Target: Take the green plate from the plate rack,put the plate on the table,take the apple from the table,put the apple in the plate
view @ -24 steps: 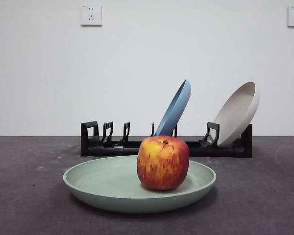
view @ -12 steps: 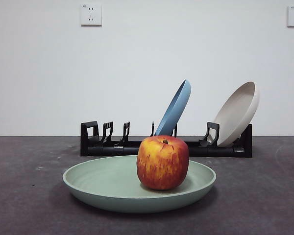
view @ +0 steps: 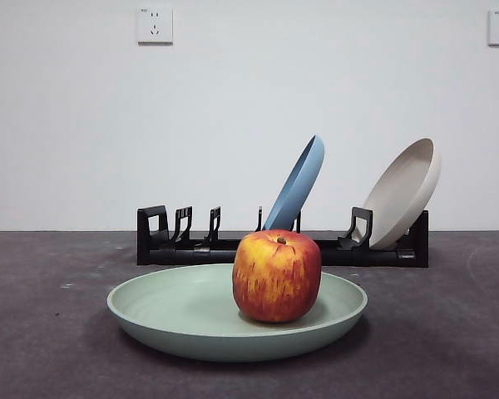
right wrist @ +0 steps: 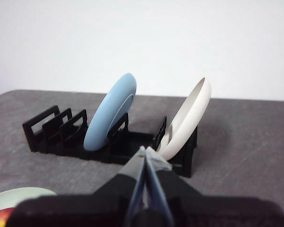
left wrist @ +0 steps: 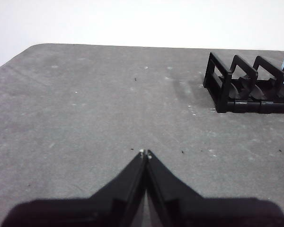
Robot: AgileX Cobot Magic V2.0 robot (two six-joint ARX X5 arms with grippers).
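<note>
The green plate (view: 175, 312) lies flat on the table (view: 41, 349) in the front view, near the camera. The apple (view: 276, 276) stands upright in the plate, right of its middle. The plate rack (view: 224, 248) stands behind them. No arm shows in the front view. My left gripper (left wrist: 145, 153) is shut and empty above bare table, with the rack's end (left wrist: 227, 90) off to one side. My right gripper (right wrist: 146, 153) is shut and empty, facing the rack (right wrist: 52, 130). The plate's rim (right wrist: 19, 195) and a bit of the apple (right wrist: 0, 218) show at that view's corner.
A blue plate (view: 298, 183) and a beige plate (view: 406, 193) lean in the rack's slots, also seen in the right wrist view as the blue plate (right wrist: 109, 113) and the beige plate (right wrist: 189, 118). Two wall sockets (view: 155, 25) sit on the white wall behind.
</note>
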